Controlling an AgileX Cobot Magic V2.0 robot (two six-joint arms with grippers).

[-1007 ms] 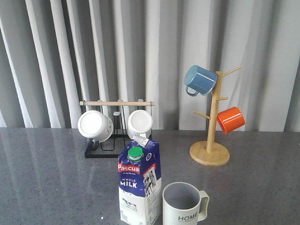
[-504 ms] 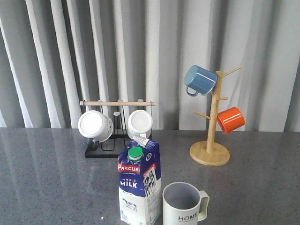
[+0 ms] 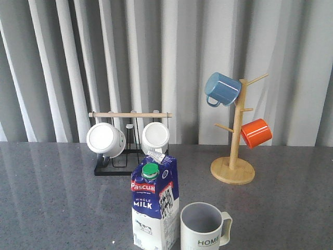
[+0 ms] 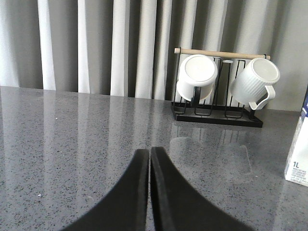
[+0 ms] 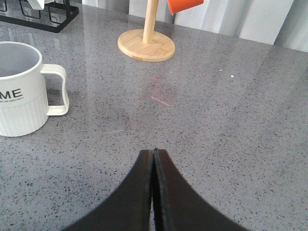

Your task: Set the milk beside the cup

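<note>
- Left gripper (image 4: pixel 149 161): black fingers pressed together, nothing between them, low over the grey table (image 4: pixel 72 144).
- Milk carton (image 3: pixel 154 205) is off to the left gripper's right side and somewhat ahead; only a white-and-blue edge of it shows at the border of the left wrist view. Not touched by either gripper.
- Right gripper (image 5: pixel 153 163): fingers likewise closed flat on each other, empty, low over bare tabletop.
- Cup (image 5: pixel 23 89), white with grey inside and dark lettering, sits ahead and to the left of the right gripper, well apart from it, handle turned toward the gripper's side.
- Front view: carton upright, green cap (image 3: pixel 150 170) on its sloped top, red logo facing the camera; cup stands just beside it on its right, the gap very narrow, whether they touch I cannot tell.
- Black rack (image 4: pixel 217 113) with a wooden bar lies far ahead of the left gripper, two white mugs (image 4: pixel 196 78) hung on it.
- Wooden mug tree (image 3: pixel 233 156) far ahead of the right gripper; blue mug (image 3: pixel 222 89) high, orange mug (image 3: pixel 256 133) lower.
- Grey pleated curtain (image 3: pixel 171 52) behind everything.
</note>
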